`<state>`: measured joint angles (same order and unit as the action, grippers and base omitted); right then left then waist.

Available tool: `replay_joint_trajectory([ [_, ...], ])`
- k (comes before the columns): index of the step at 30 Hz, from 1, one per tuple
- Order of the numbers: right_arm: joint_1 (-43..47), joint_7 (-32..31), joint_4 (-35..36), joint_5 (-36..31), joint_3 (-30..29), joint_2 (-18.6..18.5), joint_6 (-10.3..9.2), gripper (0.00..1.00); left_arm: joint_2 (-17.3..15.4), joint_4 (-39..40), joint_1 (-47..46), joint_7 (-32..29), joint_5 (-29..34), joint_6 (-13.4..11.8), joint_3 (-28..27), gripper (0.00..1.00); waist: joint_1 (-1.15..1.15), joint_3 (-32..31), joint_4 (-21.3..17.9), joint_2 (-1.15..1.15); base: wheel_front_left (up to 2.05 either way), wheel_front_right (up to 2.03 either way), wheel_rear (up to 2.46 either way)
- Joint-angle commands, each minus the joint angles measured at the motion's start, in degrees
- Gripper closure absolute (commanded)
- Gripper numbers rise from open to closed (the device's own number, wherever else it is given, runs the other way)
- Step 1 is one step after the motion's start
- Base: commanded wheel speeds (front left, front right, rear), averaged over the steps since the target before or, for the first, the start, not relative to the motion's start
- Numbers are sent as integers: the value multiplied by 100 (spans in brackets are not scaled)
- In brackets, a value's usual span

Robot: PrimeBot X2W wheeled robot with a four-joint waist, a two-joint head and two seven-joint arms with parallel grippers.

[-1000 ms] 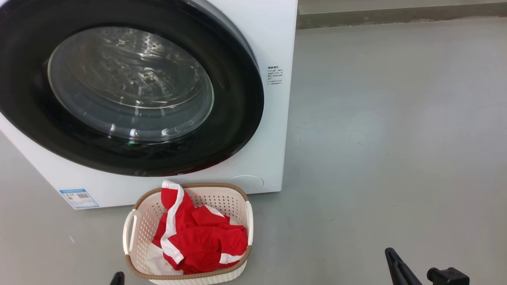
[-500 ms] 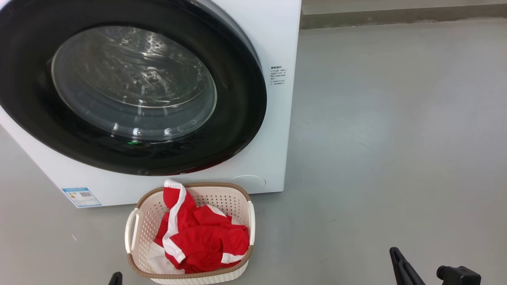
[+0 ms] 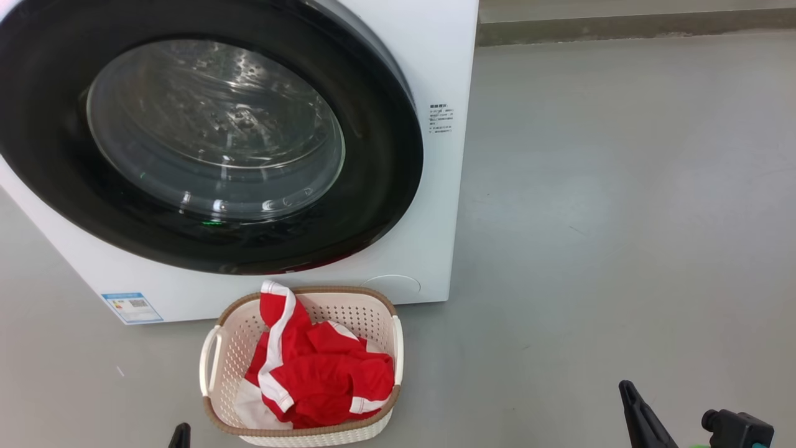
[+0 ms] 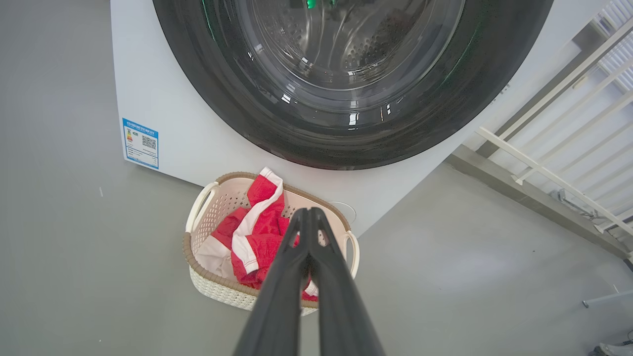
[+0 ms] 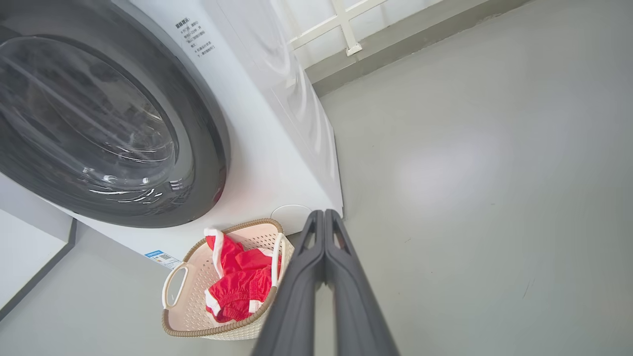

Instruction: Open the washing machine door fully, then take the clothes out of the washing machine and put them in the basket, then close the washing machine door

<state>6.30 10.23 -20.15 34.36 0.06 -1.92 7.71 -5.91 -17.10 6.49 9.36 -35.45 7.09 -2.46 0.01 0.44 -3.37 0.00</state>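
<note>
Basket (image 4: 212, 289) ahead of left claw (image 4: 309, 211), clenched empty; right claw (image 5: 324, 212) likewise, low, well apart.

I count one washing machine (image 3: 435, 249) with one round door (image 3: 379, 155) and one blue sticker (image 3: 132, 307), one basket (image 3: 336, 291) with two handles (image 3: 208, 361), one heap of red clothes (image 3: 323, 379) whose pieces I cannot count, and two hands: my left hand (image 4: 307, 211) and right hand (image 5: 324, 212).
</note>
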Motion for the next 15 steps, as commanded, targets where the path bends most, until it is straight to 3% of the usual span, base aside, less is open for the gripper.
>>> replay_joint_trajectory([
  [1, -250, -38, 167, 182, -36, -95, -5, 100, -32, 149, -246, -43, -169, 10, -109, 100, -1, 0, 5, 0, 0, 0, 0],
  [15, -397, -262, 235, 1040, -104, -114, -8, 100, 18, 173, -399, -274, -991, 14, -154, 100, -1, -4, 55, 0, 0, 0, 0],
])
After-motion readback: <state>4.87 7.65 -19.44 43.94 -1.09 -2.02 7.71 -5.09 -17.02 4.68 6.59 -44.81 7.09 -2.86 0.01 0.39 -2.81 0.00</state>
